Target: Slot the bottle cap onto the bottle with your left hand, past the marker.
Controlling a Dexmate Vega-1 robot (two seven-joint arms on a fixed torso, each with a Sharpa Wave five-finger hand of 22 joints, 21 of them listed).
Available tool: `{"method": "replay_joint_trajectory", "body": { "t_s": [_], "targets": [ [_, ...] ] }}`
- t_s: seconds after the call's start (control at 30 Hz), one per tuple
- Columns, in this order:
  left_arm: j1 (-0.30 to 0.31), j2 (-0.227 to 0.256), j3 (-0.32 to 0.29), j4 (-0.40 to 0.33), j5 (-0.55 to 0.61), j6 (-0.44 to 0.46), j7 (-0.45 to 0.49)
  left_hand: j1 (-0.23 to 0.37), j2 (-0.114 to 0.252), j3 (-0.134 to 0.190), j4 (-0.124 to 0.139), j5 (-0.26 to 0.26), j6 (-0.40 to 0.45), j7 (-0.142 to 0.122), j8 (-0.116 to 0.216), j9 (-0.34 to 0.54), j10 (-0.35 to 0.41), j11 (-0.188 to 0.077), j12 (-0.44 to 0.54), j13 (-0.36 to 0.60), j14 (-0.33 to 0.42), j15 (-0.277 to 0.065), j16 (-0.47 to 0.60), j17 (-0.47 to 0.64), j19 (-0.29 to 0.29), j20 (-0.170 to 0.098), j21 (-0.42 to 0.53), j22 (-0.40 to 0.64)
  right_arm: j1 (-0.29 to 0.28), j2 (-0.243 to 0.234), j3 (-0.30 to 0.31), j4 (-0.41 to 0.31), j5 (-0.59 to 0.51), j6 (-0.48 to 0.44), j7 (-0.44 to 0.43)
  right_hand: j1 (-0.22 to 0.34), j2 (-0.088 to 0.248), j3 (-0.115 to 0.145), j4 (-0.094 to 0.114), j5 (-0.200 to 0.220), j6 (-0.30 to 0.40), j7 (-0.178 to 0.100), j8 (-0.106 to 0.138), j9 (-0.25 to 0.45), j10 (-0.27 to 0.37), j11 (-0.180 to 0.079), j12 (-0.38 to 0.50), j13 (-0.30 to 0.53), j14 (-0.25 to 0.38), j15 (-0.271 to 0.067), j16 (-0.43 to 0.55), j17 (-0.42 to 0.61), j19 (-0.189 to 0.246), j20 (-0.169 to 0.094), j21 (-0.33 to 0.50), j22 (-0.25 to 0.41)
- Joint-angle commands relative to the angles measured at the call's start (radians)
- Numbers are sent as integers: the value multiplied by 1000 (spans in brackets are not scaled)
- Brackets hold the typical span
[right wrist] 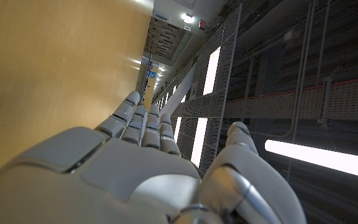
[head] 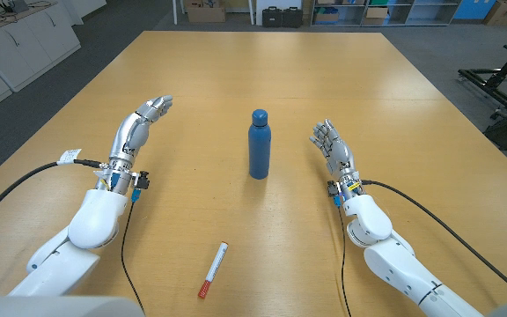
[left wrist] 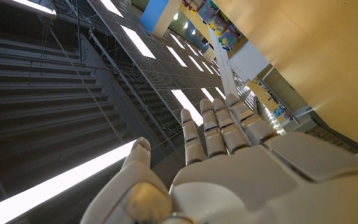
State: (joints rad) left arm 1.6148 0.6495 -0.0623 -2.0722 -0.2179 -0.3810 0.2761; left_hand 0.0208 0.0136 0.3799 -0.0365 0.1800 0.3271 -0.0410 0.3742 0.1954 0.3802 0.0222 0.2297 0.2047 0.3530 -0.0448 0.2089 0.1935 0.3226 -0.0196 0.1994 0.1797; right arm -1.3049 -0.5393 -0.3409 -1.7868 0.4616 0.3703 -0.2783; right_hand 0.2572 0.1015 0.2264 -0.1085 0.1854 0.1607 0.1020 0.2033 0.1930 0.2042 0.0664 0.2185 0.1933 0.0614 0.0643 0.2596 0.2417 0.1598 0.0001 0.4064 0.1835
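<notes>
Blue metal bottle (head: 259, 143), cap on, upright at tabletop (head: 262, 70) centre. Left hand (head: 141, 123) at 9 o'clock, right hand (head: 333, 146) at 3: fingers released, empty. Red-white marker (head: 213, 269) at 6.

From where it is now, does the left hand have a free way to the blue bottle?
Probably yes. The left hand is open and holds nothing, and only bare table lies between it and the upright blue bottle. The marker lies nearer the table's front edge, off that path.

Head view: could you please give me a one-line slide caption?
Capped blue bottle upright between open left hand and right hand; marker lies nearer the robot.
</notes>
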Motion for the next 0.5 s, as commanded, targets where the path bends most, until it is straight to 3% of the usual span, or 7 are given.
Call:
{"method": "replay_joint_trajectory", "body": {
  "t_s": [0.03, 0.2, 0.3, 0.5],
  "targets": [
    [-97, -18, 76, 140, -257, -51, -173, -28, -4, -13, 19, -1, -18, 4, -14, 2, -20, 9, -10, 1, -22, -28, -9, 5, -9, 8, -4, 2, 17, 3, -10, 19, -3, 4, 13, 6, 7, 0, -4, 9, 2, 5, -1, 4, 2, 3, -1, 3, -1, 9, -3, 0, 3, 4, -2, 6],
    [-169, -21, 133, 209, -336, -18, -229, -32, -13, -29, 33, 0, -35, 14, -33, 1, -66, 15, -27, 1, -68, -9, -22, 5, -55, 2, -17, 1, 30, 6, -13, 36, 5, 4, 23, 6, 8, -1, -4, 9, 3, 5, -1, 4, 0, 3, -2, 3, -1, 11, -3, 1, 3, 4, -3, 6],
    [-205, -27, 167, 242, -360, 9, -238, -30, -18, -41, 43, 2, -45, 19, -48, 1, -81, 17, -29, 1, -96, -7, -24, 4, -126, -3, -30, 0, 44, 10, -17, 54, 13, 3, 33, 5, 8, -1, -4, 9, 2, 4, -1, 4, -1, 3, -2, 3, -1, 10, -3, 1, 3, 5, -4, 6],
    [-254, -28, 214, 288, -390, 26, -262, -30, -23, -51, 50, 4, -60, 22, -63, 0, -102, 19, -34, 1, -132, -2, -30, 3, -160, -8, -27, 0, 76, 22, -22, 88, 22, 10, 48, 5, 8, -1, -3, 9, 2, 3, -1, 4, -1, 4, -2, 3, -1, 9, -3, 1, 3, 5, -5, 6]
  ]
}}
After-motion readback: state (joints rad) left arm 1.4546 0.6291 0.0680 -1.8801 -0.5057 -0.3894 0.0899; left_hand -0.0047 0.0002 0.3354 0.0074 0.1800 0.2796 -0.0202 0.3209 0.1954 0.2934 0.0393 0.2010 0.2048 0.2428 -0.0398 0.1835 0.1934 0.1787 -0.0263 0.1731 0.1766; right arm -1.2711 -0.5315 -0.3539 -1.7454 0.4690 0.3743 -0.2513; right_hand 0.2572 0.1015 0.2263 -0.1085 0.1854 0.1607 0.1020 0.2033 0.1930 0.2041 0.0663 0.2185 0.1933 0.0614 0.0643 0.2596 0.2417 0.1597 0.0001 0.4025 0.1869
